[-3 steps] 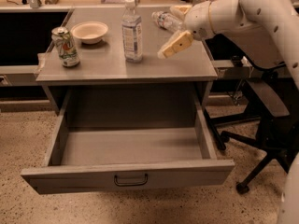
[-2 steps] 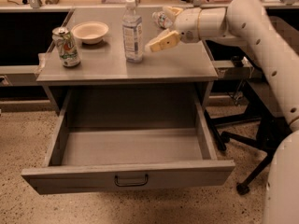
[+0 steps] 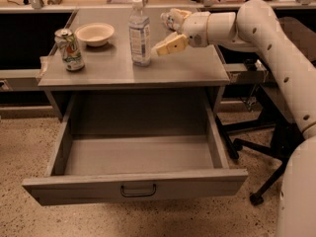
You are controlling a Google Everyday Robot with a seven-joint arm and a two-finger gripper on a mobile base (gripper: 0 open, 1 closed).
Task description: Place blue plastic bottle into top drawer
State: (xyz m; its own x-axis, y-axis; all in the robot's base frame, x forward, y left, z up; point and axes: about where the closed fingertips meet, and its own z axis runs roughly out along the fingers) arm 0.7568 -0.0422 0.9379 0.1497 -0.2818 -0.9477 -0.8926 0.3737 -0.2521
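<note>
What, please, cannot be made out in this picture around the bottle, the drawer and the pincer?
All in the camera view:
Bottle label text: too small to read.
Pincer, just right of the bottle: touching it or not, too close to tell.
Item behind the pincer: partly hidden by the wrist.
Drawer floor at the front: hidden by its front panel.
Arm: cut off by the right edge.

View: one cam, looking down from high up, in front of the table (image 3: 98, 73).
Facing: pointing at top drawer (image 3: 197, 181) front & tabletop behind it.
Range: sitting near; arm filling frame's rt edge.
Hand (image 3: 170, 43): hovering over table, just rt of blue plastic bottle (image 3: 140, 33).
</note>
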